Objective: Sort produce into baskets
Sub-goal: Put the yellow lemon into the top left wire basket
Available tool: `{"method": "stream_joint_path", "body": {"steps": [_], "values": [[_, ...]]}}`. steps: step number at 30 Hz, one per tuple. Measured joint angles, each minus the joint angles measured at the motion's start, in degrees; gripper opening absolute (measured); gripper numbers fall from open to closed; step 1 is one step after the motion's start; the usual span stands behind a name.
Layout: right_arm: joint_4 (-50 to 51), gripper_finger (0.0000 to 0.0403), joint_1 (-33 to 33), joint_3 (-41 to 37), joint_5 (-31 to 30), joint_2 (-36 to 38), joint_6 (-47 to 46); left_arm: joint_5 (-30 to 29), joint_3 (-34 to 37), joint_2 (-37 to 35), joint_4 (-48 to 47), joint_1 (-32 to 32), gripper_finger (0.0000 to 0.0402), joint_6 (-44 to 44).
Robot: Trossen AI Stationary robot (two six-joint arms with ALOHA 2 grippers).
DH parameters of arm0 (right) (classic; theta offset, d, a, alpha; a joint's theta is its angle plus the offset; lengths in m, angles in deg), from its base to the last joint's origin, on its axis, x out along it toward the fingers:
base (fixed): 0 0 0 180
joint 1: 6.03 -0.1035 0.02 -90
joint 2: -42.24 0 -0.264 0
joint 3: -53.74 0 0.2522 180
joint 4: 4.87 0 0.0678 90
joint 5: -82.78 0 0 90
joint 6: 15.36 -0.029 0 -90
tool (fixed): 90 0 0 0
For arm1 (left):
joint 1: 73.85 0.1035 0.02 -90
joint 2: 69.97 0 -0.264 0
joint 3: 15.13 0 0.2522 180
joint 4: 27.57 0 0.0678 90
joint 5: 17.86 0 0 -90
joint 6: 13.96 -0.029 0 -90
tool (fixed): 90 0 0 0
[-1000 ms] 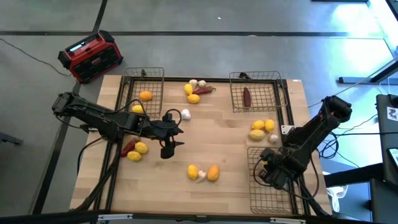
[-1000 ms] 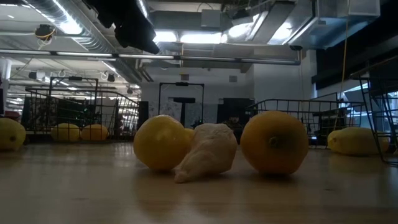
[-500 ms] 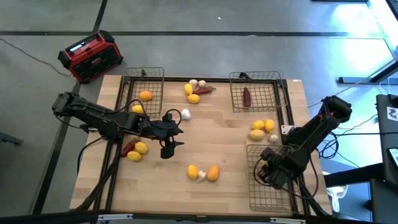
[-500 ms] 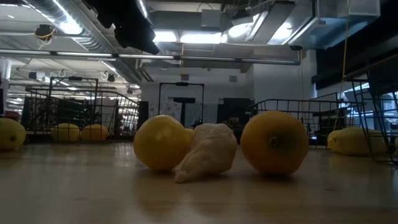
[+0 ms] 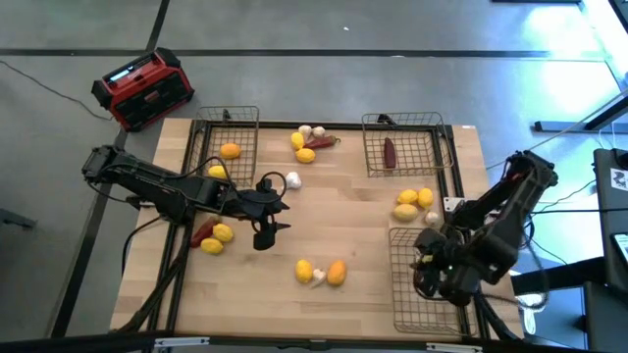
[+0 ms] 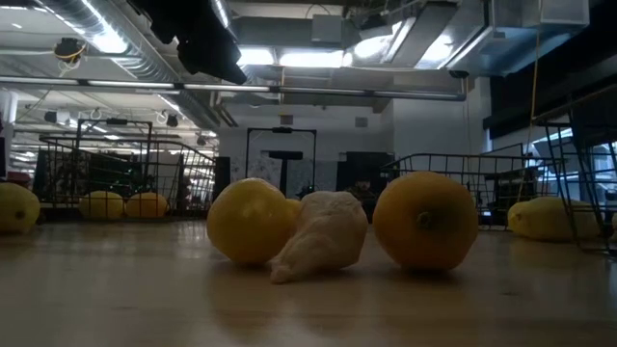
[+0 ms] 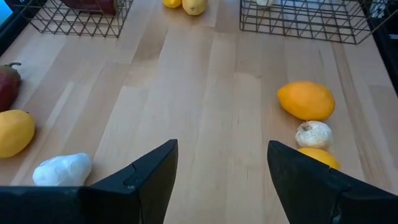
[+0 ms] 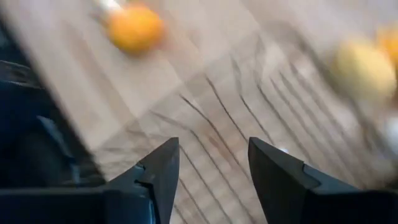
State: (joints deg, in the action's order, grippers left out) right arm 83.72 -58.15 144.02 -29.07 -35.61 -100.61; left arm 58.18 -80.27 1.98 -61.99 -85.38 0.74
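Observation:
My left gripper (image 5: 265, 224) hangs open and empty over the table's middle left; its wrist view (image 7: 221, 168) shows bare wood between the fingers. A garlic bulb (image 7: 62, 169) and a lemon (image 7: 13, 132) lie to one side. An orange fruit (image 7: 306, 101), a garlic bulb (image 7: 314, 134) and a lemon (image 7: 318, 157) lie to the other. My right gripper (image 5: 429, 272) is open and empty above the near right wire basket (image 5: 402, 304), whose mesh (image 8: 205, 112) shows below its fingers. The far right basket (image 5: 432, 162) holds a dark red piece (image 5: 390, 152). The far left basket (image 5: 243, 132) holds an orange fruit (image 5: 230, 151).
Lemons (image 5: 410, 204) and a garlic bulb (image 5: 432, 219) lie right of centre. Lemons, garlic and a red piece (image 5: 312, 140) lie at the far middle. A red piece and a lemon (image 5: 212, 234) lie at the left edge. A red-and-black box (image 5: 143, 88) stands off the table's far left.
My right arm has risen and swung a little toward the table's near edge over the near right basket; its wrist view is blurred by motion. My left arm has kept still.

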Motion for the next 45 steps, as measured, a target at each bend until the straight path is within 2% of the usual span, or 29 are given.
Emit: {"method": "stream_joint_path", "body": {"steps": [4, 6, 9, 12, 14, 19, 25, 32, 37, 45], "values": [[-7.3, 0.0189, 0.5, 3.6, -11.9, 0.0, 14.3, 0.0, 0.0, 0.0, 0.0, 0.0, 0.0244, 0.0], [-12.3, 0.0189, 1.9, 3.2, -15.6, 0.0, 21.9, 0.0, 0.0, 0.0, 0.0, 0.0, 0.0244, 0.0], [-18.5, 0.0189, 4.8, 1.6, -18.7, 0.0, 30.5, 0.0, 0.0, 0.0, 0.0, 0.0, 0.0244, 0.0], [-24.2, 0.0189, 8.5, -0.7, -18.5, -0.2, 37.9, 0.0, 0.0, 0.0, 0.0, 0.0, 0.0244, 0.0], [-27.5, 0.0189, 11.1, -2.3, -15.7, -0.7, 42.4, 0.0, 0.0, 0.0, 0.0, 0.0, 0.0244, 0.0], [-35.3, 0.0194, 18.3, -5.4, -2.7, -3.2, 51.9, 0.0, 0.0, 0.0, -0.1, 0.0, 0.0244, -0.1], [-38.9, 0.0243, 25.0, -6.2, 10.3, -8.2, 59.4, -1.3, 0.0, 0.0, 0.9, 0.0, 0.0244, -0.1], [-39.2, 0.0286, 28.3, -6.2, 12.4, -14.0, 67.9, -2.1, 0.0, 0.2, 3.7, 0.5, 0.0244, 1.8], [-41.0, 0.0284, 28.2, -6.2, 12.8, -17.9, 74.5, -2.2, 0.0, 0.2, 3.7, 0.5, 0.0244, 2.0], [-45.7, 0.0273, 28.2, -6.2, 20.4, -22.2, 81.3, -2.2, 0.0, 0.2, 3.7, 0.5, 0.0244, 2.0]]}}
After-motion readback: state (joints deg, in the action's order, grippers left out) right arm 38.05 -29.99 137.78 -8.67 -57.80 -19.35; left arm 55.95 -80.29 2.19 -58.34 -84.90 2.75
